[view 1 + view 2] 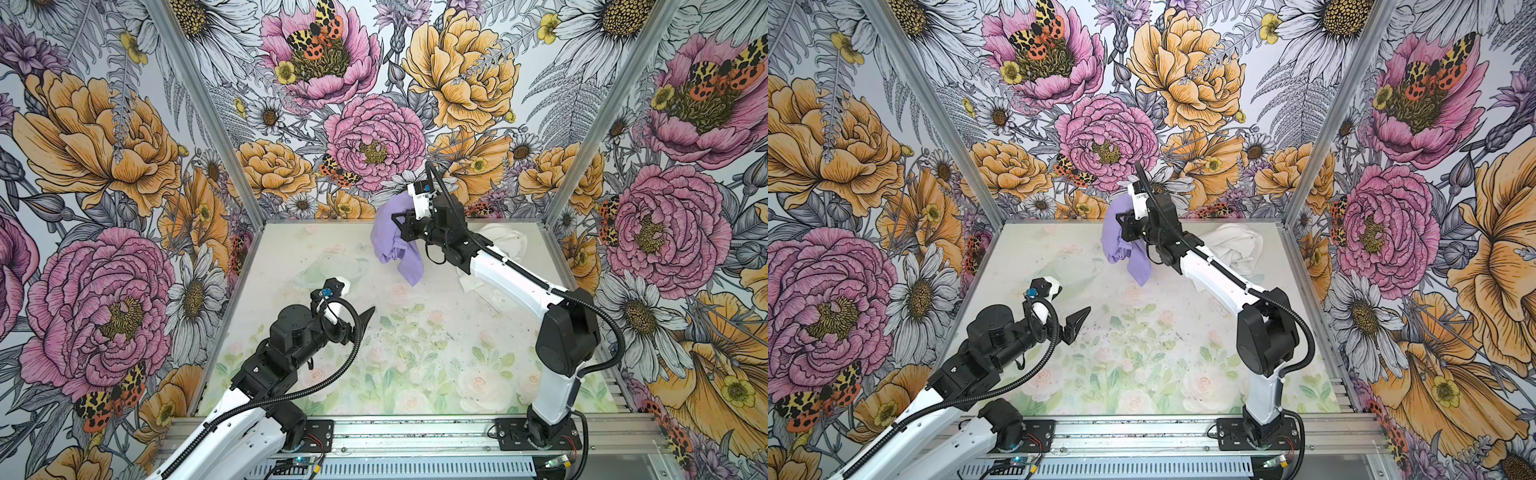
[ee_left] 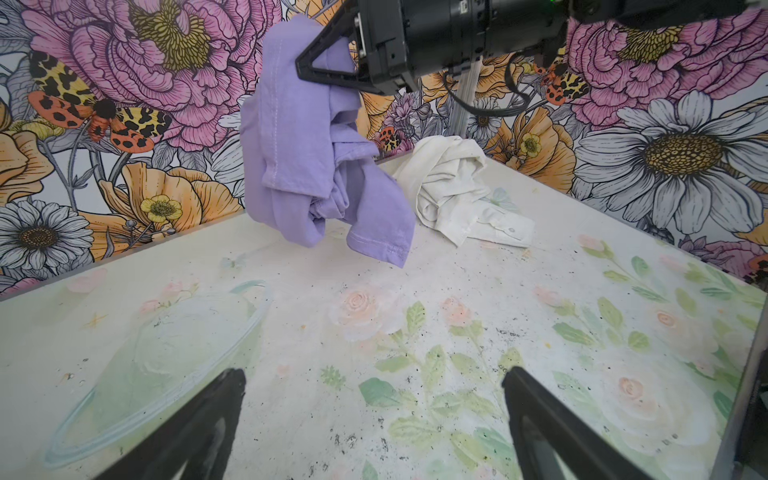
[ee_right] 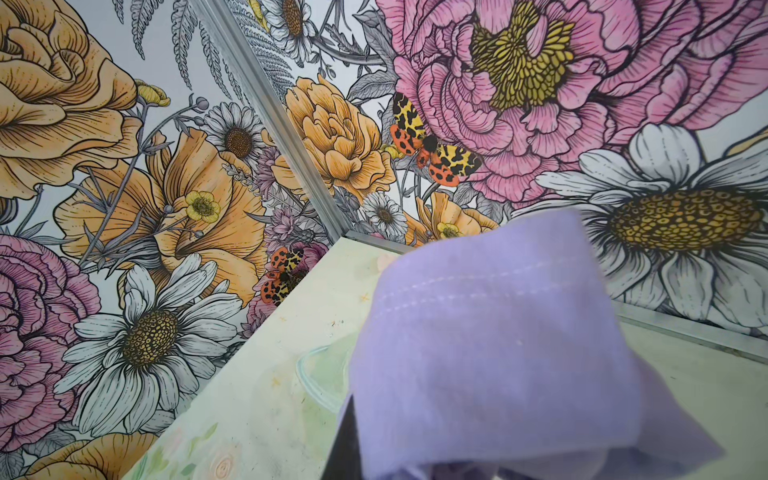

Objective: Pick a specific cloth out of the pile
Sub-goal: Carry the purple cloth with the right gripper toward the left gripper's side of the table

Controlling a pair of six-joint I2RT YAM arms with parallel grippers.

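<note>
The lavender cloth (image 1: 392,245) (image 1: 1121,247) hangs bunched in the air above the back of the table, with my right gripper (image 1: 397,220) (image 1: 1122,222) shut on its upper part. Its lowest corner dangles just over the table surface in the left wrist view (image 2: 374,245). In the right wrist view the cloth (image 3: 498,332) covers the jaws; only one dark finger (image 3: 349,436) peeks out. The pile (image 1: 505,243) (image 1: 1237,245) (image 2: 453,187), crumpled white buttoned fabric, lies at the back right, behind the right arm. My left gripper (image 1: 370,311) (image 1: 1086,311) (image 2: 374,374) hovers open and empty over the table's front left.
Floral walls close in the table (image 1: 415,374) on the left, back and right. A flat, clear oval outline (image 1: 332,270) (image 2: 158,374) lies on the table's left half. A metal rail (image 1: 415,432) carrying both arm bases runs along the front edge.
</note>
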